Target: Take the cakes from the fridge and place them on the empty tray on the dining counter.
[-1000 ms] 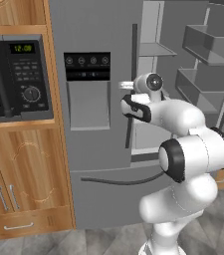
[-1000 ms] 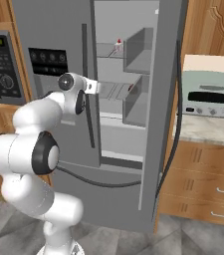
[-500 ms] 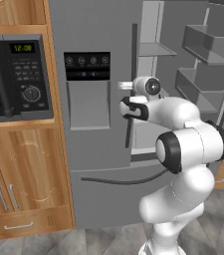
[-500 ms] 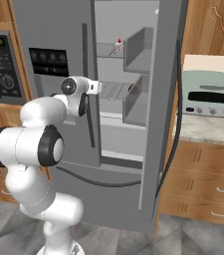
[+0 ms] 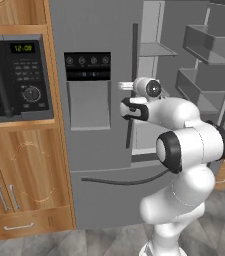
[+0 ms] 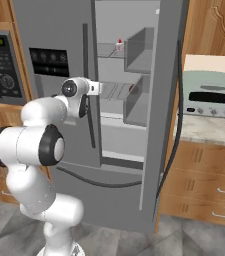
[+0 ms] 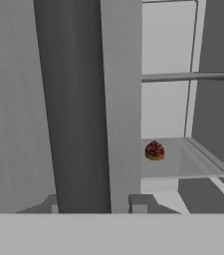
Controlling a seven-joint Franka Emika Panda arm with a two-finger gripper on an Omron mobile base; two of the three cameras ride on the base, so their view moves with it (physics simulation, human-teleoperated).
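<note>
The fridge (image 6: 134, 60) stands with its right door swung open. The gripper (image 7: 96, 201) is open around the dark vertical handle (image 7: 76, 104) of the closed left door. The round dark cake (image 7: 154, 150) sits near the left edge of a middle shelf (image 7: 183, 162). The white cherry-topped slice (image 6: 118, 45) rests on the shelf above.

Round cake (image 7: 154, 150) on fridge (image 5: 99, 40) shelf (image 7: 183, 160), ahead-right of gripper (image 7: 96, 203); door handle (image 7: 76, 99) directly ahead, between fingertips.
</note>
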